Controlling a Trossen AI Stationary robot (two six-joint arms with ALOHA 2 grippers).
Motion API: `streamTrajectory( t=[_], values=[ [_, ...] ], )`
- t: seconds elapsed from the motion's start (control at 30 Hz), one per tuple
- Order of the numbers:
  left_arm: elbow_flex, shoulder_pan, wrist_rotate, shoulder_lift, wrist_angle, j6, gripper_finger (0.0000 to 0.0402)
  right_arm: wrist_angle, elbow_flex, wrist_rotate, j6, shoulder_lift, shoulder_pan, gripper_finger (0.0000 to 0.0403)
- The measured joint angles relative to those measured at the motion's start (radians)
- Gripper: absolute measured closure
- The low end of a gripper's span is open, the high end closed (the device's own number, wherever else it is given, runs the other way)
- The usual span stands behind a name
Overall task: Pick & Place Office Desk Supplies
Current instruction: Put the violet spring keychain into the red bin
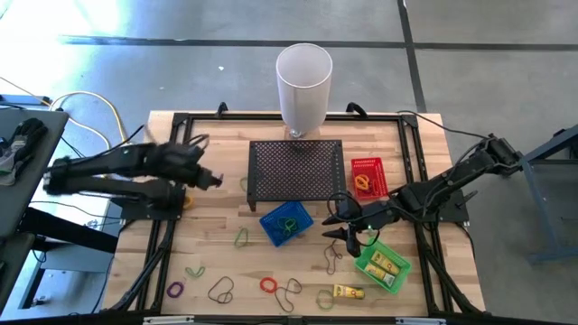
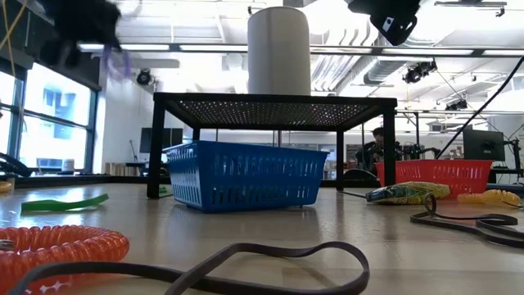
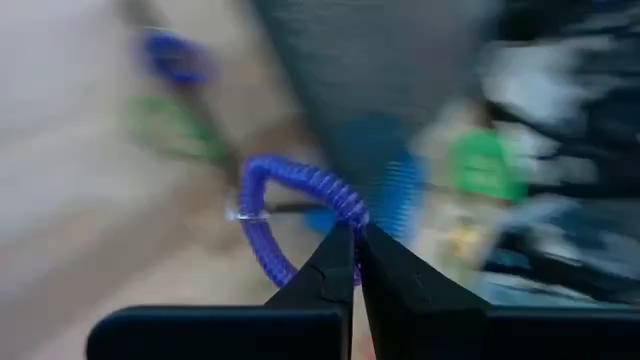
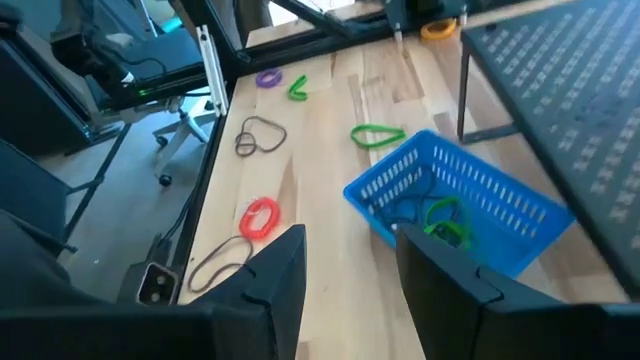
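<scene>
Above the left part of the surface (image 1: 424, 135), left tool (image 3: 354, 245) pinching shut on a purple coiled loop (image 3: 290, 190), lifted off the wood. Over the green basket (image 1: 384, 266) on the right, right tool (image 4: 350, 270) hovering half open, holding nothing.

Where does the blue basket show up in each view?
High view: blue basket sits in front of the black mesh stand, near table centre.
Low view: blue basket centre, under the stand.
Left wrist view: basket blurred, just right of centre.
Right wrist view: basket right of centre.
Shared landmark: the mesh stand.
</scene>
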Motion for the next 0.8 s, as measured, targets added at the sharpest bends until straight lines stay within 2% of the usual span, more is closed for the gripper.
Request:
streamTrajectory(
  t=[0.07, 0.17, 0.27, 0.37, 0.5, 0.63, 0.8],
  values=[
    [0.0, -0.129, -0.053, -0.022, 0.103, -0.039, 0.04, 0.012, 0.0, 0.001, -0.028, 0.0, -0.01, 0.0258],
    [0.002, -0.321, -0.16, 0.002, 0.329, -0.018, 0.04, 0.049, 0.0, 0.006, -0.081, 0.0, -0.021, 0.0258],
    [0.002, -0.469, -0.277, 0.086, 0.596, 0.091, 0.04, 0.095, 0.0, 0.052, -0.149, 0.0, -0.021, 0.0258],
    [0.003, -0.55, -0.311, 0.2, 0.845, 0.216, 0.04, 0.165, 0.0, 0.143, -0.253, 0.0, -0.02, 0.0258],
    [0.005, -0.561, -0.31, 0.351, 1.09, 0.286, 0.04, 0.299, 0.0, 0.265, -0.379, 0.0, -0.02, 0.0258],
    [0.006, -0.507, -0.281, 0.471, 1.221, 0.288, 0.04, 0.41, 0.0, 0.331, -0.47, 0.0, -0.02, 0.0259],
    [0.006, -0.4, -0.071, 0.606, 1.36, 0.162, 0.04, 0.528, 0.0, 0.384, -0.531, 0.0, -0.024, 0.0263]
  ],
)
